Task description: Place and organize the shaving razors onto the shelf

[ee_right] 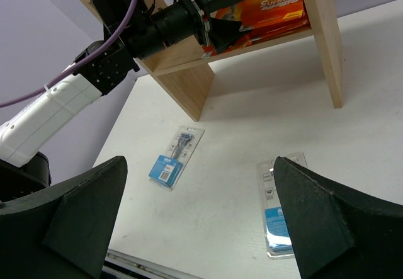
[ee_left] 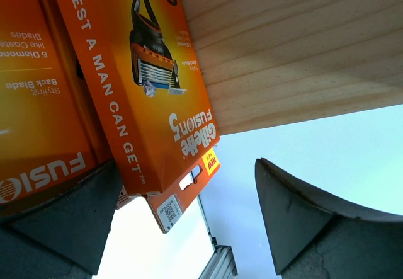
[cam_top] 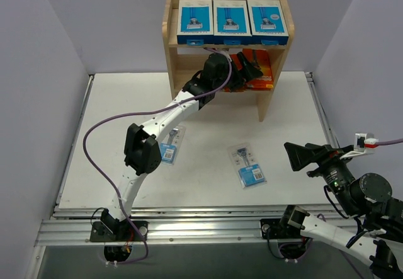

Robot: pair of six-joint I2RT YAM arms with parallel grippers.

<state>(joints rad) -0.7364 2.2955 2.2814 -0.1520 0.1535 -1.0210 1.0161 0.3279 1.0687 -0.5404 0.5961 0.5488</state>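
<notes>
White tabletop's (cam_top: 208, 121) got two blister packs (cam_top: 247, 165) lying front-to-back, left arm (cam_top: 164, 118) partly covering one, left end effector (cam_top: 250, 70) and right end effector (ee_right: 200, 160) both released.

Lighting is bright, diffuse and overhead. The shelf (cam_top: 265, 96) casts a soft shadow on the white table (cam_top: 208, 194). The near metal rail (cam_top: 201, 230) shows mild glare. Wrist views render near fingers (ee_left: 308, 222) dark and slightly soft.

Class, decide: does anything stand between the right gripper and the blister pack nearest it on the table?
Nothing visible does. The right gripper is open, and only bare table lies between it and the pack. The left arm is away at the shelf, and the other pack lies farther left.
</notes>
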